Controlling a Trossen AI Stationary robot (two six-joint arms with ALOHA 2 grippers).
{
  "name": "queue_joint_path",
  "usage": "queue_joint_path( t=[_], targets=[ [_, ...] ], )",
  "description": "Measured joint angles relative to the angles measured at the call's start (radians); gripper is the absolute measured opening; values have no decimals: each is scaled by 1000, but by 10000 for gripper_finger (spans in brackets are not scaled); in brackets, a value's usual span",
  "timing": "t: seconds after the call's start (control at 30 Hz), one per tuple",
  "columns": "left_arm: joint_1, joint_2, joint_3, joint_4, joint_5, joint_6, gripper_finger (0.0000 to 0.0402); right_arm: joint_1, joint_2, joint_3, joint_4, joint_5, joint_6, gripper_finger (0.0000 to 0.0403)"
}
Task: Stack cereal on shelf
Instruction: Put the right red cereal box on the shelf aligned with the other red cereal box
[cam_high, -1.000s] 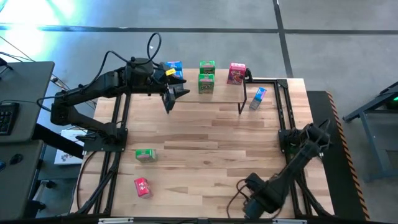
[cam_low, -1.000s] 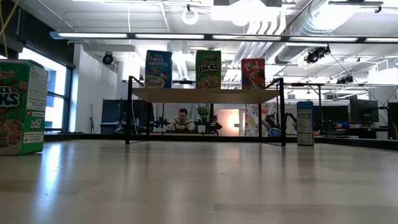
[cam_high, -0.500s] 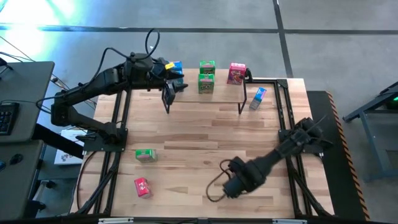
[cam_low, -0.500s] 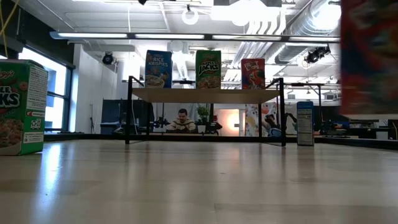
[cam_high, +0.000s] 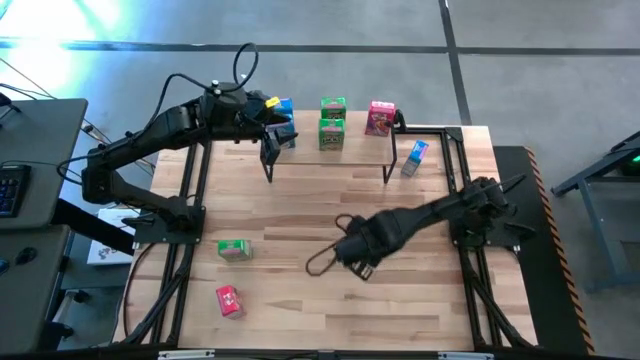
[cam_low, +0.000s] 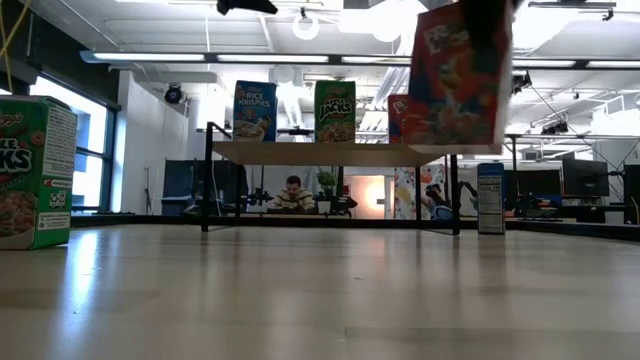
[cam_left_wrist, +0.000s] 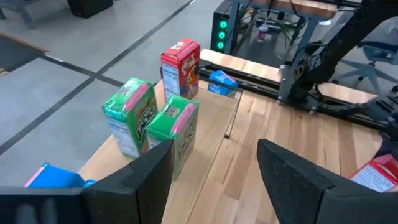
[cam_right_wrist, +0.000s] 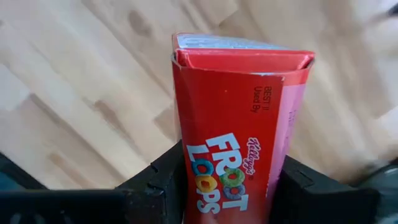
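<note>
Frame centre: right gripper clamps 1 red cereal box. Upper left: left gripper gapes, holding nothing.

Light wooden tabletop, planked, set on grey concrete floor. Black frame rails along both side edges. Dark desk off one side, keyboard on it. Papers on floor beside that desk. Beyond tabletop: seated person at far workstation, monitors, ceiling strip lights, exposed ducts, window.
</note>
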Motion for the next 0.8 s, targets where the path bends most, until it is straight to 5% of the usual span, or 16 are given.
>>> queue_joint_path(
  t=[0.8],
  targets=[
    [5, 0, 0, -5, 0, 0, 221, -406, -81, 162, -30, 24, -807, 149]
  ],
)
